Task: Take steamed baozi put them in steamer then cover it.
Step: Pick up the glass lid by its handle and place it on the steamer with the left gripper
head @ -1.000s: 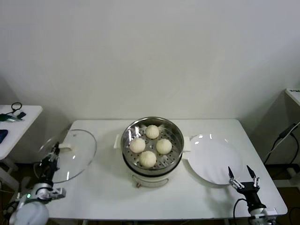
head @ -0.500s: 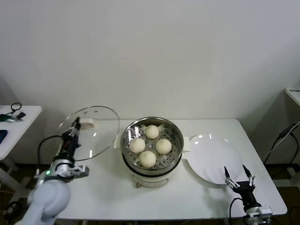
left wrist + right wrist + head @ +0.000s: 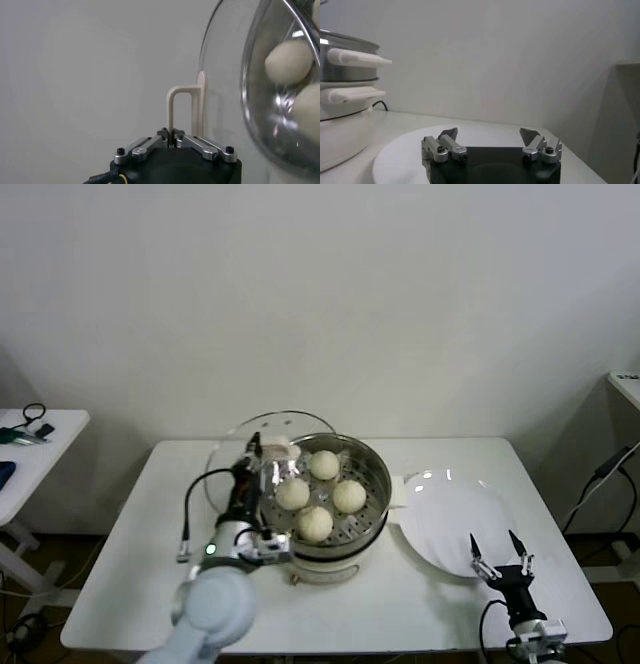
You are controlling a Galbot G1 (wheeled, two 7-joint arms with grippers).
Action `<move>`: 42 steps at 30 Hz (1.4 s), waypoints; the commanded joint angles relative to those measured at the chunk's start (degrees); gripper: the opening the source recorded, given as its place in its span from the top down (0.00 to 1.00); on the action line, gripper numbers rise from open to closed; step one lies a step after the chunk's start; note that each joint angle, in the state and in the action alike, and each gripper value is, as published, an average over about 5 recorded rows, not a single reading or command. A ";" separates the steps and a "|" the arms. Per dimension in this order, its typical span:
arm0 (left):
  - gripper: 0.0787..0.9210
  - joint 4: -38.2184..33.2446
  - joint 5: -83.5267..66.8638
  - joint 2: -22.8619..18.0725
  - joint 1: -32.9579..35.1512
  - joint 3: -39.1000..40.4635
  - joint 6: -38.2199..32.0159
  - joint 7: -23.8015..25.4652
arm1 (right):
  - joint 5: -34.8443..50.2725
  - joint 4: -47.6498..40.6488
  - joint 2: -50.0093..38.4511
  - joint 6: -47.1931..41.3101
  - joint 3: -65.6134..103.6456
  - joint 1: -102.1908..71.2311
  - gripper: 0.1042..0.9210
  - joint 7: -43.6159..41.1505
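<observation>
White desk (image 3: 150, 514): steamer (image 3: 325, 536) centered, 4 baozi (image 3: 315, 523) inside. Left hand (image 3: 250, 469) pinches the cover (image 3: 245, 459) by its handle (tilted at steamer's left rim). Right hand (image 3: 497, 555) idle, fingers wide, beside plate (image 3: 450, 524).

A plain off-white wall (image 3: 320, 304) fills the view from nine through three o'clock. A white rectangular table (image 3: 150, 544) sits centrally. At nine o'clock stands a smaller white side table (image 3: 50, 449); at three o'clock, a white cabinet edge (image 3: 627, 389).
</observation>
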 commanded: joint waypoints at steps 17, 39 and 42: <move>0.93 12.51 13.97 -13.70 -3.05 10.87 3.64 -1.49 | -0.08 -3.08 0.77 2.95 -0.07 0.85 0.12 0.37; 0.93 16.18 17.57 -13.91 -1.92 8.57 2.36 -1.92 | 0.75 -1.62 0.55 2.93 -0.08 -0.14 0.12 0.47; 0.93 16.25 17.40 -13.56 -2.06 8.24 2.36 -1.84 | 0.74 -1.58 0.40 2.82 -0.05 -0.08 0.12 0.40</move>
